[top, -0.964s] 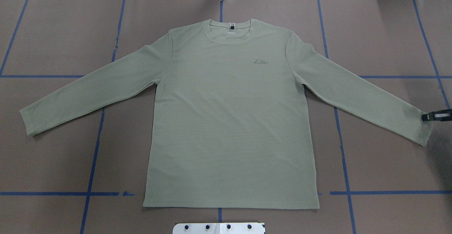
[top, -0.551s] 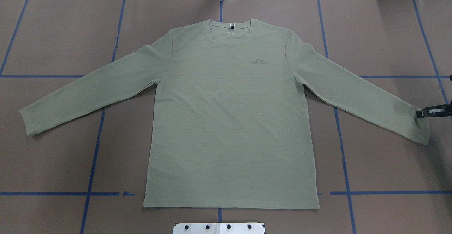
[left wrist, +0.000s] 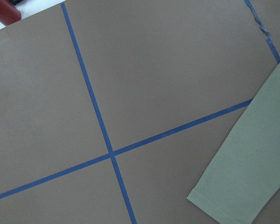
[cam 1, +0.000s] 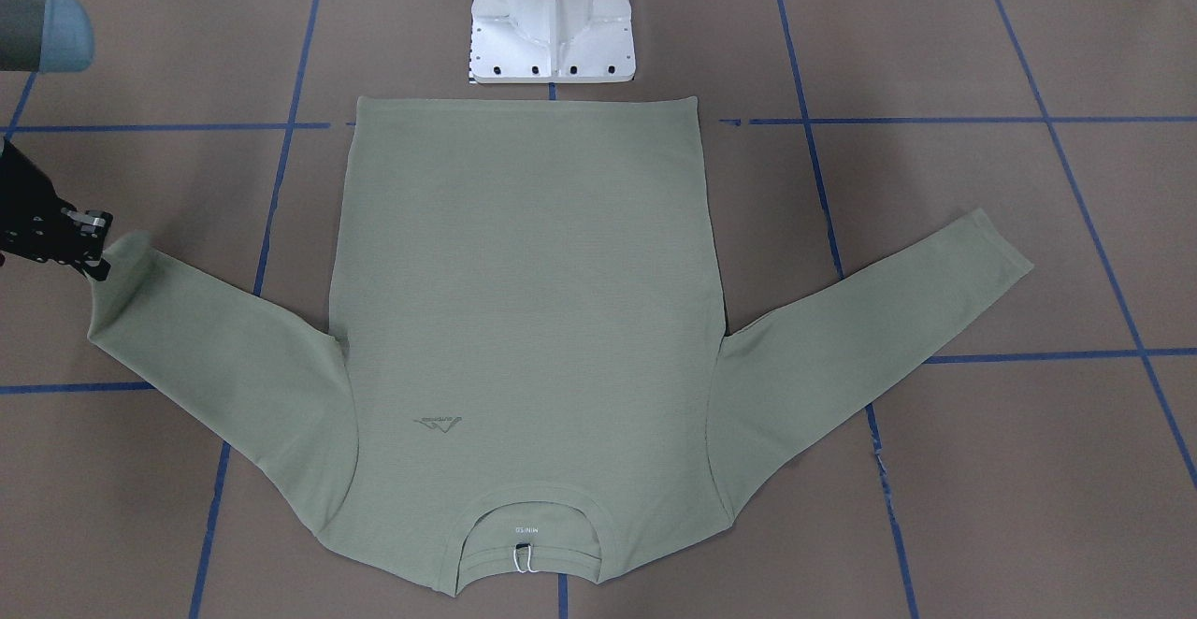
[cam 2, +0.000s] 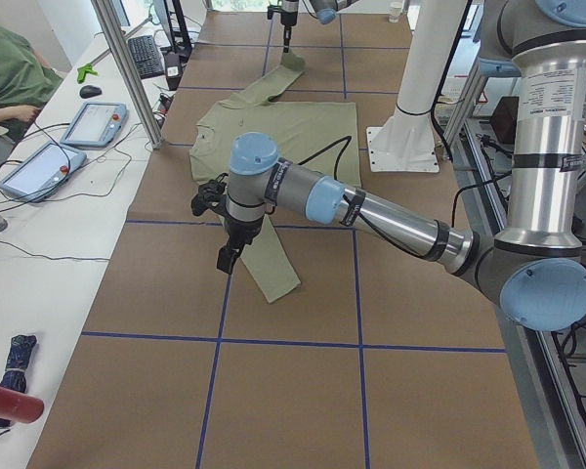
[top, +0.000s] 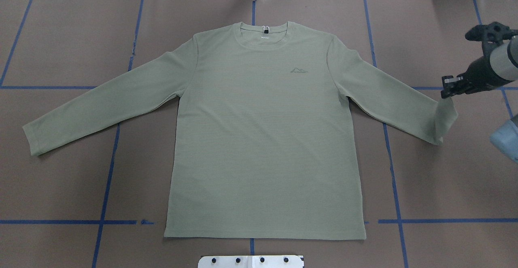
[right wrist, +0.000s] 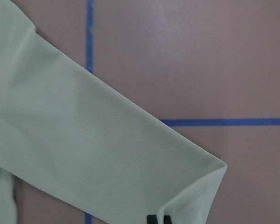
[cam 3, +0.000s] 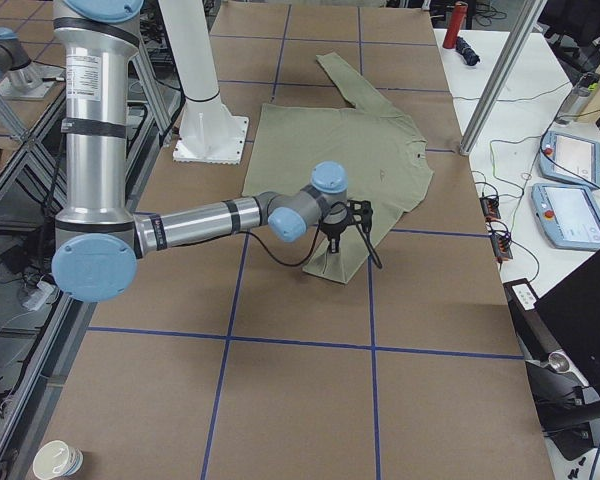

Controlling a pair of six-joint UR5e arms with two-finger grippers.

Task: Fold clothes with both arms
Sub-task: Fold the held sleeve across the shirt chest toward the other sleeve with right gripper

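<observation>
right hand pinches one cuff, shirt flat on tabletop

front-facing: pale sage-green shirt [cam 1: 524, 273] lies front up on the brown tabletop [cam 1: 935, 507], hem next to the white base [cam 1: 552, 21], collar on the far side from it. right hand [cam 1: 93, 245] is pressed together on the end of the right sleeve [cam 1: 206, 348].

overhead: body smooth, chest logo [top: 298, 71] and neck label [top: 265, 28] showing. left sleeve [top: 101, 102] flat, spread outward. right sleeve end lifted off the tabletop.

exterior left: left hand [cam 2: 227, 256] close by the left sleeve end; can't tell if spread or pressed together.

exterior right: right sleeve end hangs from the right hand.

left wrist: left sleeve end flat beside blue tape [left wrist: 98, 121].

right wrist: cuff edge folded up in the hand.
</observation>
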